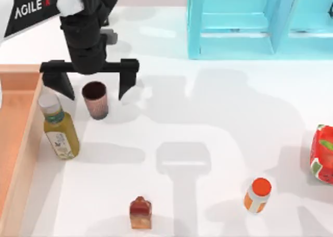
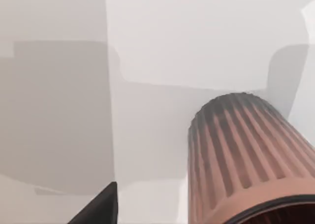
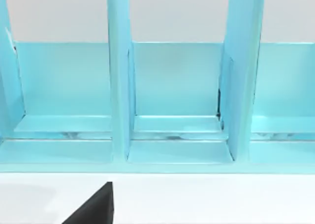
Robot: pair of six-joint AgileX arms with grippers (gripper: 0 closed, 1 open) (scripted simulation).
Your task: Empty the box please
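My left gripper (image 1: 89,86) hangs over the table's left part, fingers spread wide, 1 on each side of a ribbed brown cup (image 1: 95,99). Cup stands upright on the white table (image 1: 218,122), just outside the box (image 1: 15,143), w/ clear gaps to both fingers. No contact that I can see. Judgement: the wide spread leaves room around the cup, whether I'm setting it down or about to take it. Can't say which.

The box runs along the table's left edge; 1 orange wall and part of its floor are in frame in the top view. The floor that shows looks bare, the rest is cut off by the frame edge.

A juice bottle (image 1: 60,130) w/ yellow-green contents stands right against the box's outer wall, just beside the cup. Well apart on the table: a small red-brown bottle (image 1: 140,213) near the front edge, an orange-capped jar (image 1: 257,195) toward the right, a red carton (image 1: 322,153) at the far right edge. Judgement: 5 items out on the table, so the emptying seems far along.

View notes:
- Top view gives the layout, box, and the gripper's spread.
- Left wrist view gives the cup (image 2: 246,160) close up: ribs, dark rim, 1 fingertip (image 2: 101,207) apart from it.
- Right wrist view faces a blue shelf (image 3: 118,86) w/ bare compartments. 1 dark fingertip (image 3: 93,207) shows, so I cannot tell the right gripper's spread. Right arm seems parked before the shelf.
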